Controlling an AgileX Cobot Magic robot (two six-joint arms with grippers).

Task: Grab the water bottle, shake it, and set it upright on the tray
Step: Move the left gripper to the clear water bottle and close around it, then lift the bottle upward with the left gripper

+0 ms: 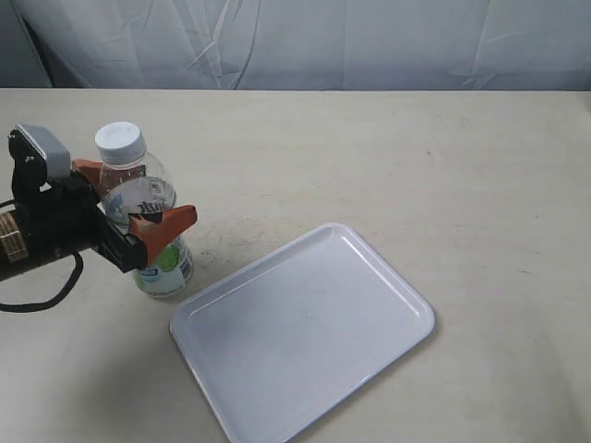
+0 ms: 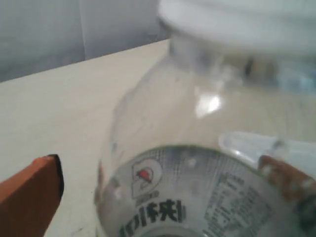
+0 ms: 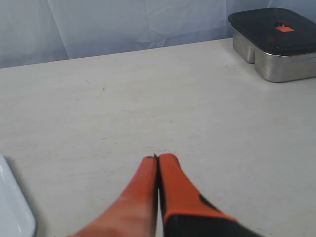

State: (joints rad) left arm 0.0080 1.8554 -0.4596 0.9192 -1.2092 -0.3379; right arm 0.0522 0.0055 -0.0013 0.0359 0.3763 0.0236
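Note:
The water bottle [image 1: 164, 263] stands upright on the table at the left, its white cap on top and its label facing the camera. My left gripper [image 1: 134, 196] is open around its upper body, one orange finger behind the bottle and one in front. In the left wrist view the bottle [image 2: 187, 148] fills the picture between the fingers of the left gripper [image 2: 163, 168], and a gap shows between one finger [image 2: 29, 197] and the bottle's side. The white tray [image 1: 305, 332] lies flat just right of the bottle. My right gripper [image 3: 158, 158] is shut on nothing above bare table.
A metal container with a dark lid [image 3: 276, 44] sits on the table far from the right gripper. A corner of the tray [image 3: 12, 207] shows in the right wrist view. A pale curtain runs along the table's back edge.

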